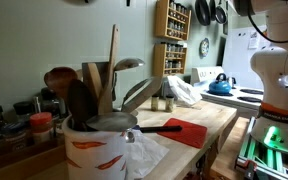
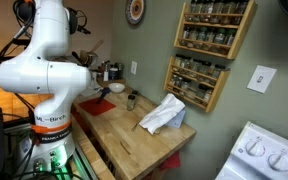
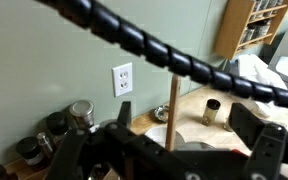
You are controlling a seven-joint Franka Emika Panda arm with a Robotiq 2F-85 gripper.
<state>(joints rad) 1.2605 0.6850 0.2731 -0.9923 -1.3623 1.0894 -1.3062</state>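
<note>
In the wrist view my gripper (image 3: 187, 128) is open, with one dark finger (image 3: 124, 112) on the left and the other on the right. A thin wooden utensil handle (image 3: 172, 100) stands upright between them, touching neither. Behind its lower part a white bowl on the counter shows. In an exterior view a utensil crock (image 1: 96, 148) sits close to the camera, holding wooden spoons (image 1: 112, 60) and metal utensils. The gripper itself is out of sight there. The white robot arm (image 2: 46, 60) hides the crock in the other exterior view.
A small metal cup (image 3: 212, 110) stands on the wooden counter (image 2: 134, 140) beside a wall outlet (image 3: 123, 78). A red mat (image 1: 187, 130) and a crumpled white cloth (image 2: 162, 115) lie on the counter. Spice racks (image 2: 199, 75) hang on the wall. A blue kettle (image 1: 220, 86) sits on the stove.
</note>
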